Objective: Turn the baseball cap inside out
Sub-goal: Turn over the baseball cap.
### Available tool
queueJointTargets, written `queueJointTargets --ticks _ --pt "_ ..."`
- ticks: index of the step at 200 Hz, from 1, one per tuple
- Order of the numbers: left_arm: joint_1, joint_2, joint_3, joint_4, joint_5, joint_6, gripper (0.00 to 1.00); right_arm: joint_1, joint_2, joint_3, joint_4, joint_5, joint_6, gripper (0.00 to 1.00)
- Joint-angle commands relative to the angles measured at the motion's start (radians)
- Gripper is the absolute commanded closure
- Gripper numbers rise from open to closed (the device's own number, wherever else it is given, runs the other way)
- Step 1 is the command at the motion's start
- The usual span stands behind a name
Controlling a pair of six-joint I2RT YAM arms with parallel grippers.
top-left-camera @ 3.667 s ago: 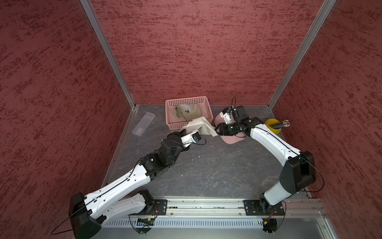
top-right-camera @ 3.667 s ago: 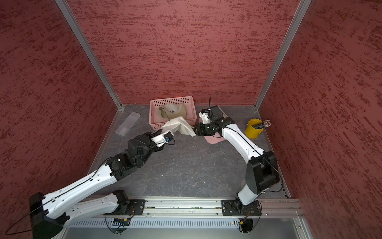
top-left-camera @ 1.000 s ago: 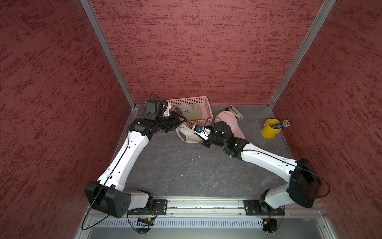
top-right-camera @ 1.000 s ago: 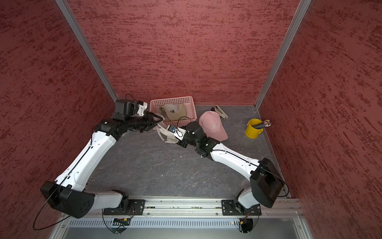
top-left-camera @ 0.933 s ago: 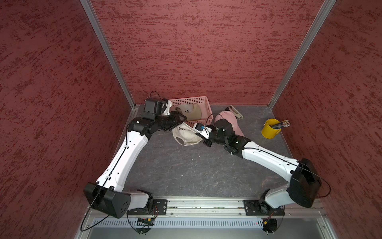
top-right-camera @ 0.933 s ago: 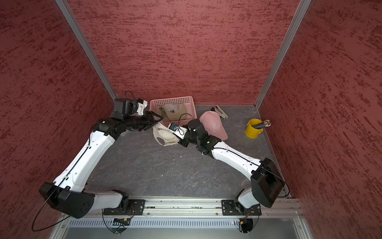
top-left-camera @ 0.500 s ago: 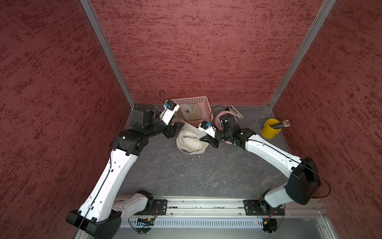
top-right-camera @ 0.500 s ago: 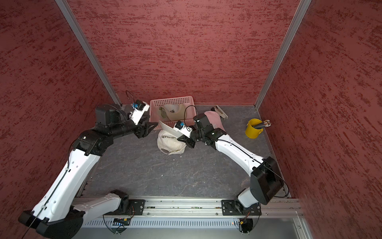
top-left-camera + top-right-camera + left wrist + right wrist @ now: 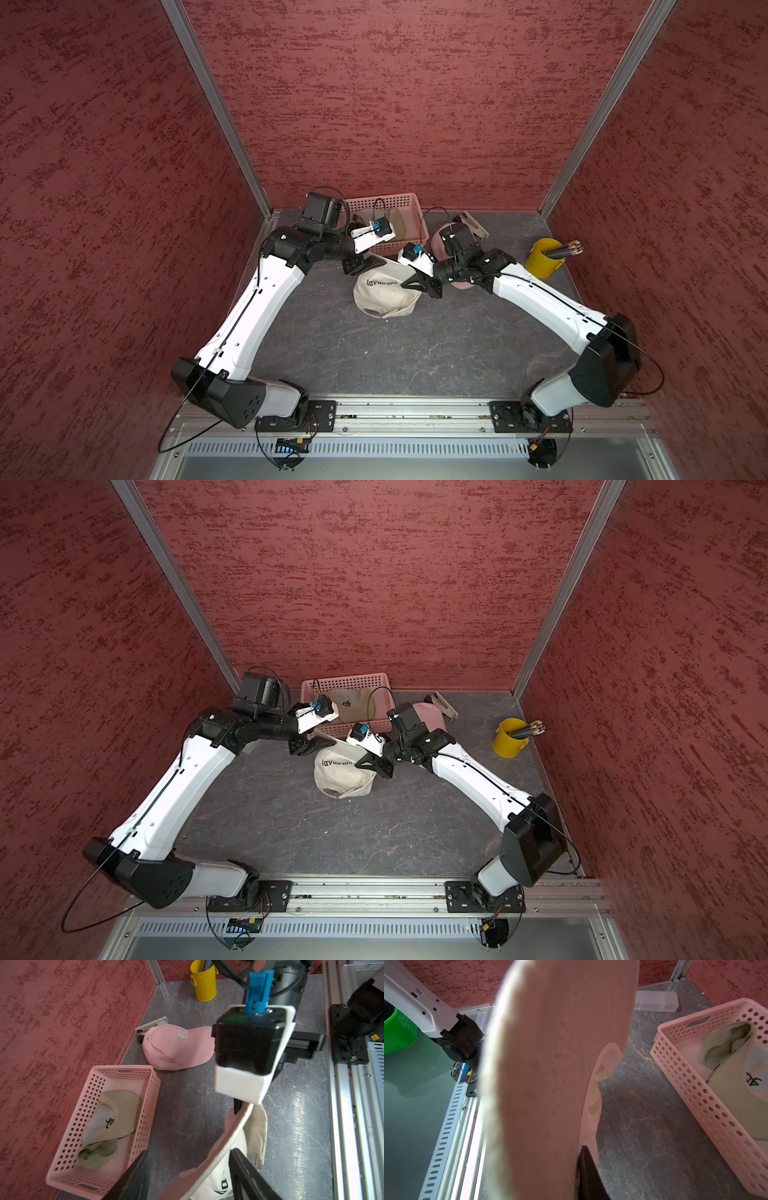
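Now, in both top views the cream cap [image 9: 382, 293] hangs crown-down at mid-table [image 9: 374, 357]. Whether it touches, you can't tell. Its brim [image 9: 388, 266] is pinched in the right end effector [image 9: 415, 284], which is clenched on it. The left end effector [image 9: 365, 266] sits at the cap's 11 o'clock, by the brim's other end.

The pink basket [image 9: 384, 199] is near at 12 o'clock and the pink cap [image 9: 430, 717] at 2 o'clock, so a swing that way could snag either. The yellow cup [image 9: 542, 259] at 3 o'clock is well apart. Your open room lies from 5 to 8 o'clock.

In the left wrist view the left fingers [image 9: 133, 1178] stand apart, released, with the brim running between them. Close here and you'd likely catch only stiff brim, and the crown won't invert.

In the right wrist view the brim fills the frame beside one dark finger [image 9: 587, 1174]. How deep that pinch sits is hidden, and a shallow one could slip under a push.
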Motion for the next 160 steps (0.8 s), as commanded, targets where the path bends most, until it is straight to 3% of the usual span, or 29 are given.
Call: queueJointTargets --ticks 1,25,41,79,89,107,117,123,160 --pt "-0.019 0.02 0.028 -0.103 0.064 0.053 0.39 -0.005 -0.027 0.083 -0.028 -0.015 -0.032 0.88" --pt "-0.02 0.019 -0.01 -0.091 0.09 0.043 0.41 -0.004 -0.026 0.107 -0.03 -0.005 -0.047 0.88" --pt "-0.019 0.015 -0.035 -0.085 0.094 0.035 0.47 -0.005 -0.026 0.112 -0.011 0.004 -0.045 0.88" --pt "-0.029 0.006 -0.082 -0.103 0.114 -0.002 1.0 -0.019 -0.017 0.102 0.096 0.034 0.01 0.89" --pt "-0.033 -0.004 -0.104 -0.084 0.102 -0.028 1.0 -0.026 -0.01 0.097 0.142 0.056 0.048 0.88" --pt "-0.034 -0.03 -0.143 -0.015 0.087 -0.122 1.0 -0.033 0.004 0.082 0.229 0.137 0.131 0.76" --pt "-0.033 -0.049 -0.168 0.051 0.048 -0.213 1.0 -0.034 0.012 0.079 0.259 0.196 0.183 0.47" --pt "-0.031 -0.061 -0.184 0.088 0.016 -0.264 1.0 -0.034 0.015 0.075 0.274 0.246 0.223 0.37" --pt "-0.019 -0.084 -0.215 0.205 -0.195 -0.544 1.0 -0.034 -0.059 -0.043 0.362 0.498 0.402 0.21"
